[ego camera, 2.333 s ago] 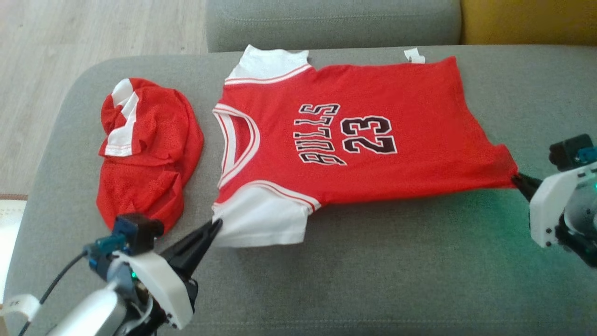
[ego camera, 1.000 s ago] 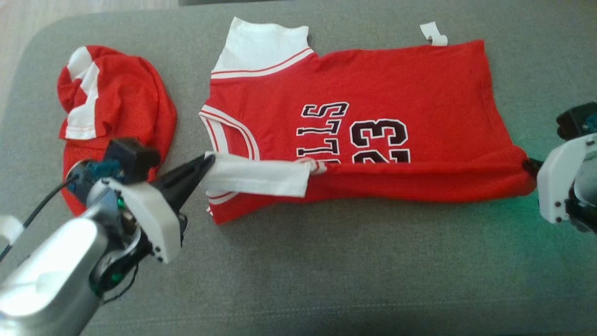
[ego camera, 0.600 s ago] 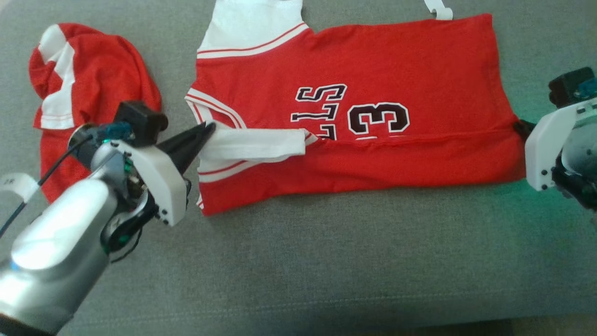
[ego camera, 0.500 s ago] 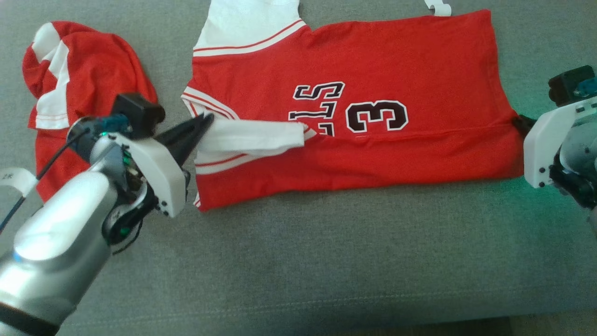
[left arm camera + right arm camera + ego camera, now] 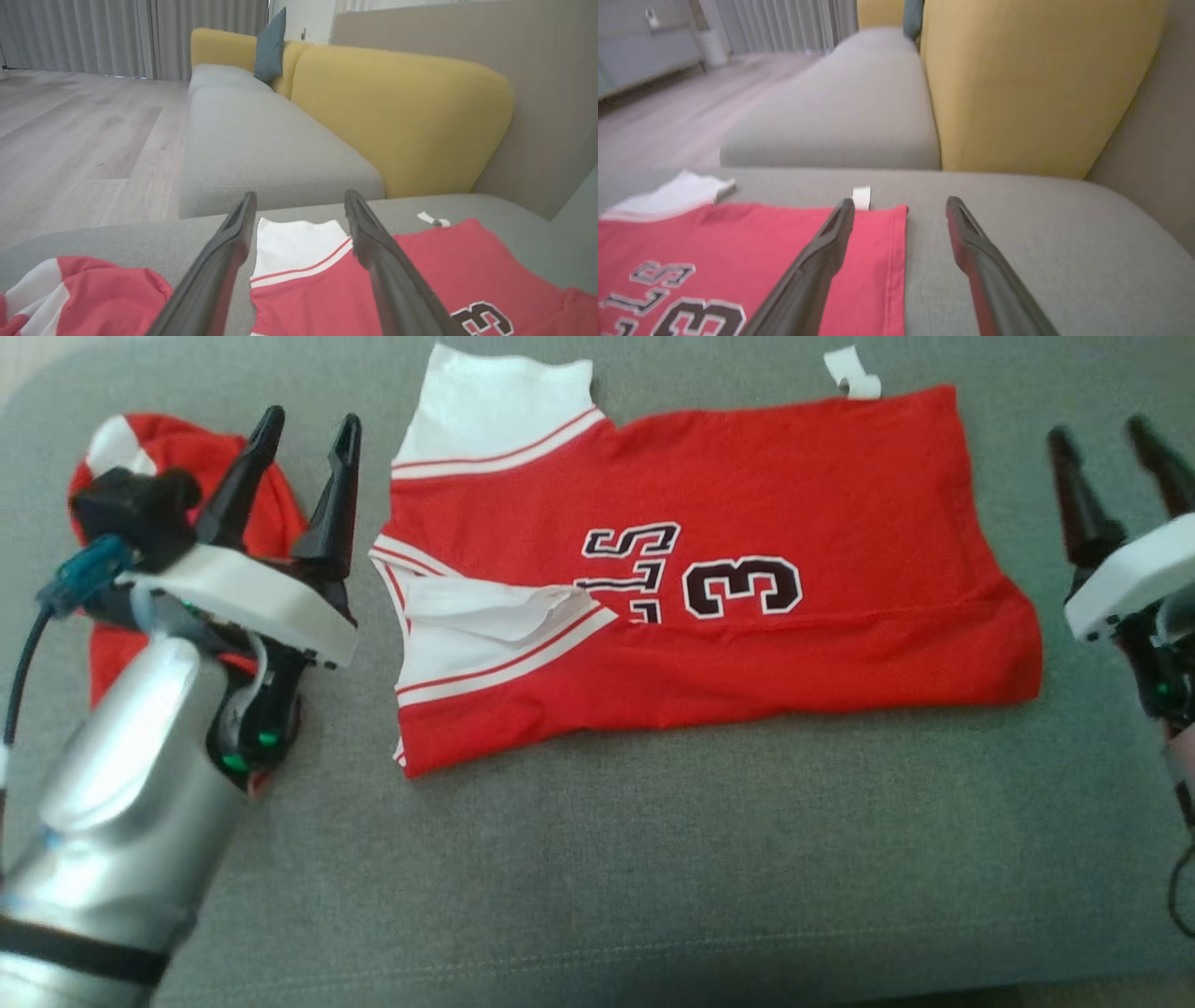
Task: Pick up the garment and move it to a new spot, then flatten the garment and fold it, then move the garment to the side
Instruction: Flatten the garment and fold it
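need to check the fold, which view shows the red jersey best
The head view: the whole red jersey lies in it, near edge folded up over the print. The left wrist view catches its sleeve end, the right wrist view its hem end.

The left gripper, two long dark tapered fingers on a white wrist housing, stands at the upper left of the head view. Its jaws are spread wide and point up the frame. Its silver forearm slants down to the lower left corner. At the right edge the right gripper points up likewise, jaws equally wide.
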